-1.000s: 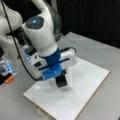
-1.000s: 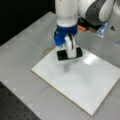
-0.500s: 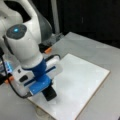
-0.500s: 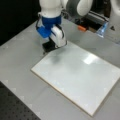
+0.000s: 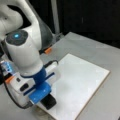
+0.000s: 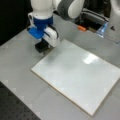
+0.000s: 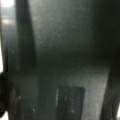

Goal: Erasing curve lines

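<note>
Here, in a front view, we see the claw (image 5: 47,98) at the near left corner of the white board (image 5: 82,82), clamped on a black eraser block (image 5: 49,102) whose flat face points down, which suits wiping. The block sits right at the board's edge, half over the grey desk (image 5: 110,52). No curve lines show on the board from here; its surface reads plain white.

In a front view from the opposite side, the claw (image 6: 42,45) hangs just off the board's far left corner, the eraser (image 6: 41,47) low over the desk. Only a bright glare spot (image 6: 89,59) marks the board (image 6: 75,82); we find no pen stroke.

The wrist view is dark and blurred; we make out only a dim rectangular shape (image 7: 70,102), probably the eraser.
</note>
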{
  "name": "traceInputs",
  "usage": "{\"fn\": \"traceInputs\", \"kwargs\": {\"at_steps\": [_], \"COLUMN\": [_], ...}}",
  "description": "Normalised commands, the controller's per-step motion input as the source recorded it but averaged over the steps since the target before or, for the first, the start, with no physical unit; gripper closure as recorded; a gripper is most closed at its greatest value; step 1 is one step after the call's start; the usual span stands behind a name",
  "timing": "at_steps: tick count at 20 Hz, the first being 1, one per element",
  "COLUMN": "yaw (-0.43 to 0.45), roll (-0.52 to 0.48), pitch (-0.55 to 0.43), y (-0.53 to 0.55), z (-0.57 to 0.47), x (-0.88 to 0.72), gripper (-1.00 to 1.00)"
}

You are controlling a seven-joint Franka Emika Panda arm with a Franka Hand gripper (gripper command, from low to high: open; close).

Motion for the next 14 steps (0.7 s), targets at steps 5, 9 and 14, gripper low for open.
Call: {"fn": "traceInputs", "kwargs": {"at_steps": [5,9,14], "yaw": [0.356,0.289,0.195], "roll": [-0.017,0.027,0.073], "pitch": [0.235,0.220,0.211], "y": [-0.37,-0.42,-0.32], "z": [0.03,0.03,0.07], "x": [0.30,0.20,0.13], "gripper": [1.00,1.00,1.00]}}
